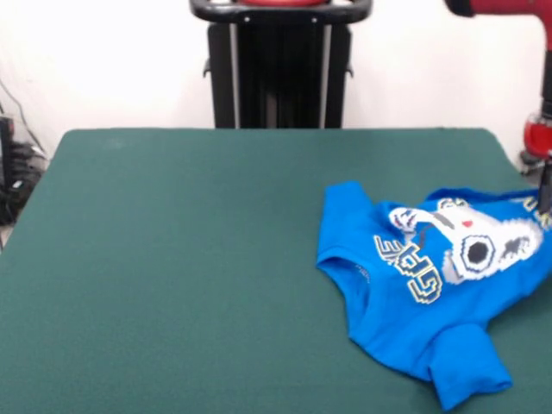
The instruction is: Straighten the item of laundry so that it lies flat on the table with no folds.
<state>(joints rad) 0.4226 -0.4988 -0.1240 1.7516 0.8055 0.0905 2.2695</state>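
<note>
My gripper (545, 194) shows only as a dark sliver over the T-shirt's (431, 297) right end — I cannot tell how its jaws stand. The bright blue shirt lies crumpled, print up, sleeves folded, near the right edge of the dark green felt table (190, 259) — white wall (103, 60) behind.

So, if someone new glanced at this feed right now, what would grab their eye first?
The bright blue T-shirt stands out first, lying rumpled at the right side of the dark green table and running past the picture's right edge, its white controller print and lettering creased. Next comes the red arm at the top right corner, reaching down along the right edge above the shirt.
</note>
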